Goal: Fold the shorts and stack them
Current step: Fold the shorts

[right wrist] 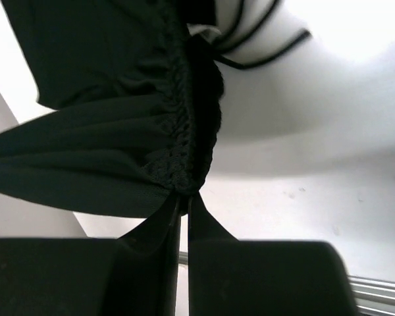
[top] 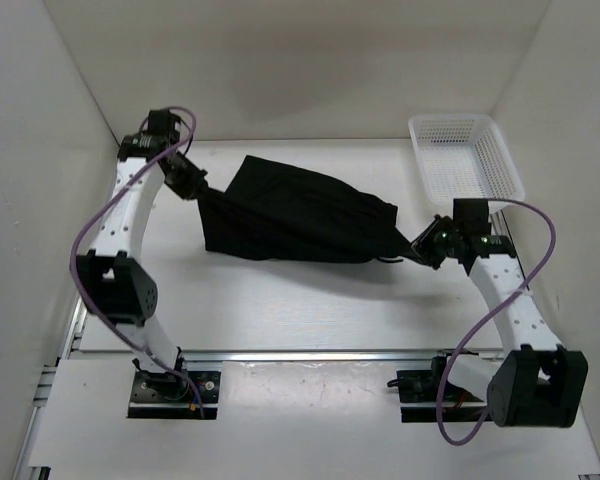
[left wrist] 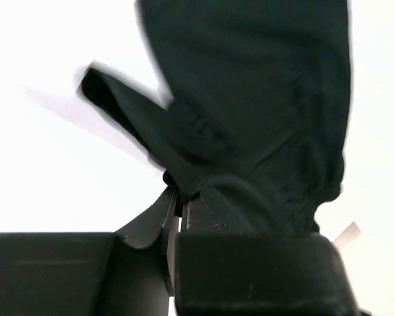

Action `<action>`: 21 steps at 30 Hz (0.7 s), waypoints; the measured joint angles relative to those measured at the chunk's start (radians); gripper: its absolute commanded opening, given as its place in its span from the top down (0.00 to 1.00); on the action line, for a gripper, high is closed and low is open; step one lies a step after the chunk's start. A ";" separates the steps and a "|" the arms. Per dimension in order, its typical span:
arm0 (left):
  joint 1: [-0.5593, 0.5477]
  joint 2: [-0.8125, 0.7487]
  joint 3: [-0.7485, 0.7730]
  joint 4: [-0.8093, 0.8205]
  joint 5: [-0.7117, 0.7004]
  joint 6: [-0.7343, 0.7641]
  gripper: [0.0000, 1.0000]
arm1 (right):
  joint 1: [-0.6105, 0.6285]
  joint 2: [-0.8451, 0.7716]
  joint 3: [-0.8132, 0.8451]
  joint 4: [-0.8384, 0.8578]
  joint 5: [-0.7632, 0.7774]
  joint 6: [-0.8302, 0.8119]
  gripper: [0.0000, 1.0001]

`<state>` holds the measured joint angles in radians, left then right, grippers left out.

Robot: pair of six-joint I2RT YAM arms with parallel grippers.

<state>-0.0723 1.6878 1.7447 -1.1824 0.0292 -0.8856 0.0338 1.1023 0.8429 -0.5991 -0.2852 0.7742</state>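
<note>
The shorts (top: 295,215) are spread across the middle of the table (top: 310,320), pulled out between the two arms, with one end bunched and the cloth creased. The left end is pinched by the left gripper (left wrist: 178,197), whose jaws are closed on a narrow corner of fabric. The gathered waistband on the other side is clamped in the right gripper (right wrist: 183,197), also closed tight on the cloth.

Only a little material is caught in each grip, so either end may be lost if the cloth is drawn tighter or swung quickly. A crooked fold is likely if the creases are not flattened first, since the edges are not lined up. The drawstring (right wrist: 263,56) hangs loose beside the right gripper and may be snagged or trapped inside the fold. The basket (top: 465,155) sits near the right arm, at the back corner, and may be knocked by a wide sweep.
</note>
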 measured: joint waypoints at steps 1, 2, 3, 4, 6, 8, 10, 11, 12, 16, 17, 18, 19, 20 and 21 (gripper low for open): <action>0.000 0.052 0.072 -0.006 -0.004 0.004 0.89 | 0.000 0.028 0.037 -0.009 0.003 0.001 1.00; 0.000 0.105 0.150 -0.022 -0.007 0.007 0.89 | 0.000 0.061 0.071 -0.010 0.004 0.001 1.00; 0.000 0.159 0.227 -0.031 -0.011 0.011 0.89 | 0.001 0.095 0.103 -0.014 0.006 0.001 1.00; -0.001 0.208 0.295 -0.035 -0.013 0.014 0.89 | 0.002 0.130 0.139 -0.024 0.010 0.004 1.00; -0.004 0.300 0.426 -0.058 -0.018 0.021 0.89 | 0.003 0.206 0.208 -0.029 0.019 0.008 1.00; -0.006 0.380 0.531 -0.058 -0.019 0.033 0.89 | 0.005 0.280 0.276 -0.035 0.034 0.013 1.00; -0.006 0.465 0.639 -0.055 -0.021 0.048 0.89 | 0.008 0.351 0.348 -0.036 0.050 0.022 1.00; -0.006 0.501 0.680 -0.050 -0.021 0.055 0.89 | 0.008 0.391 0.390 -0.038 0.057 0.029 1.00; -0.006 0.534 0.712 -0.043 -0.022 0.061 0.89 | 0.008 0.423 0.423 -0.035 0.066 0.031 1.00; -0.006 0.649 0.788 0.024 -0.016 0.080 0.89 | 0.008 0.562 0.559 -0.034 0.100 0.046 1.00; -0.006 0.676 0.803 0.049 -0.011 0.083 0.89 | 0.008 0.600 0.596 -0.035 0.108 0.053 1.00; -0.006 0.712 0.833 0.068 -0.008 0.084 0.89 | 0.008 0.640 0.631 -0.032 0.117 0.058 1.00; -0.006 0.752 0.875 0.088 -0.002 0.084 0.89 | 0.008 0.679 0.662 -0.030 0.126 0.064 1.00; -0.006 0.790 0.911 0.116 0.006 0.083 0.89 | 0.008 0.711 0.690 -0.029 0.132 0.069 1.00; -0.006 0.821 0.939 0.144 0.014 0.081 0.89 | 0.008 0.752 0.727 -0.032 0.140 0.077 1.00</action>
<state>-0.0784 2.5084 2.6839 -1.0386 0.0437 -0.8043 0.0414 1.8538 1.5696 -0.6308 -0.1455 0.8516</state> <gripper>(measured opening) 0.143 0.027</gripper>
